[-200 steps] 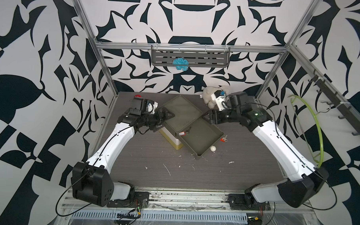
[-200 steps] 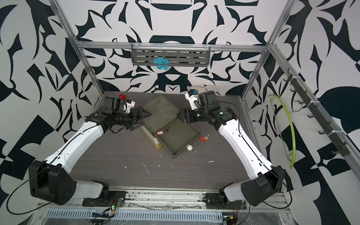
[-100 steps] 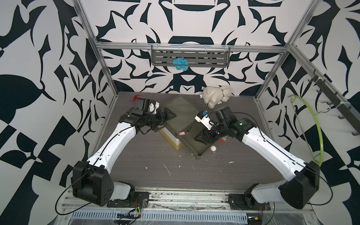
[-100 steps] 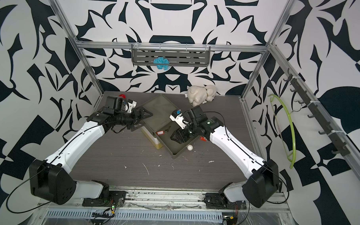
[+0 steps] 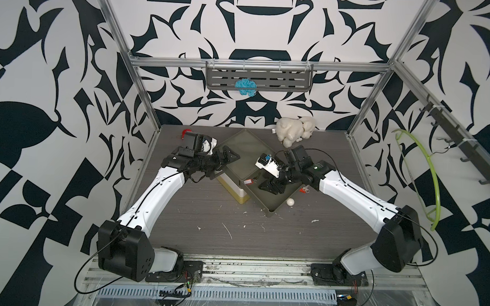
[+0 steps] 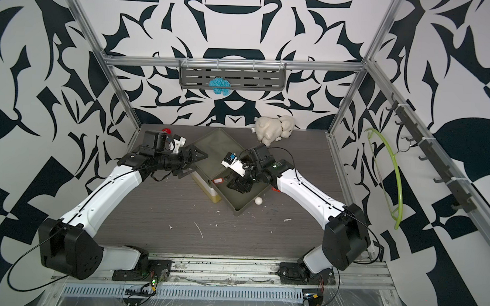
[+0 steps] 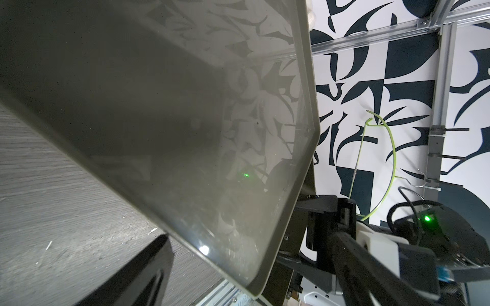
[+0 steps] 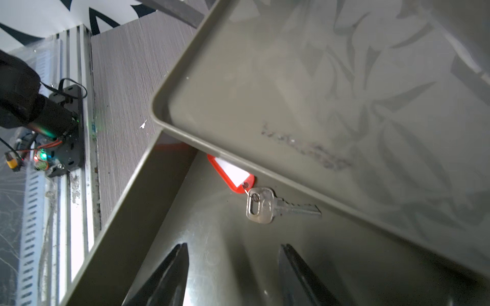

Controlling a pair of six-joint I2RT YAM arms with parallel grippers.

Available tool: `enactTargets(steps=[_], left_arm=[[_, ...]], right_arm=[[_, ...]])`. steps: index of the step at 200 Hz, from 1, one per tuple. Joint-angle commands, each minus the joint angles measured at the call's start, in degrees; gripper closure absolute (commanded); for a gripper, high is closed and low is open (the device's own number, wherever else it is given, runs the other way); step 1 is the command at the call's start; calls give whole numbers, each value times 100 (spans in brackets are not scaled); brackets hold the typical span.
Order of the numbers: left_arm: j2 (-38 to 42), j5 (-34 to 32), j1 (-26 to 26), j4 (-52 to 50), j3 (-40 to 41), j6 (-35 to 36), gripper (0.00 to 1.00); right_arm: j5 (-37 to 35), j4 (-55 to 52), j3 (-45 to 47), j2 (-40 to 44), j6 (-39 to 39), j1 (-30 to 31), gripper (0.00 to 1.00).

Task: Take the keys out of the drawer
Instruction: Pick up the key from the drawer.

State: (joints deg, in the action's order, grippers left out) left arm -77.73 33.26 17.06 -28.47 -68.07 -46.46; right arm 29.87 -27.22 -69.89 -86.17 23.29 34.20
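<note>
My right hand (image 8: 233,246), jaws apart, faces the red-tagged key (image 8: 261,205) in the drawer (image 8: 127,212) to pinch it; left hand (image 5: 226,167), apart too, likely braces the cabinet (image 5: 244,145).

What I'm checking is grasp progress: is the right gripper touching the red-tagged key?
Apart. In the right wrist view, bare drawer floor shows between the fingers of the right gripper and the red-tagged key.

A white plush toy (image 5: 293,130) is set at the back edge of the counter (image 5: 207,222). A white ball (image 5: 291,201) is placed on the counter. A blue tuft (image 5: 245,86) is kept on the shelf (image 5: 285,81). A green hanger (image 5: 438,191) is hung on the side wall.
</note>
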Motion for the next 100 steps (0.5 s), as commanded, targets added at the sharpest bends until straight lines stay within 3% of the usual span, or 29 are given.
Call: enactTargets(steps=[1,100], left_arm=[[74,155,34,140,67,163,1],[135,249,-51,-6,143,227,1]], right_arm=[[238,353,19,-24,385,57,41],[11,636,-205,-403,626,271,41]])
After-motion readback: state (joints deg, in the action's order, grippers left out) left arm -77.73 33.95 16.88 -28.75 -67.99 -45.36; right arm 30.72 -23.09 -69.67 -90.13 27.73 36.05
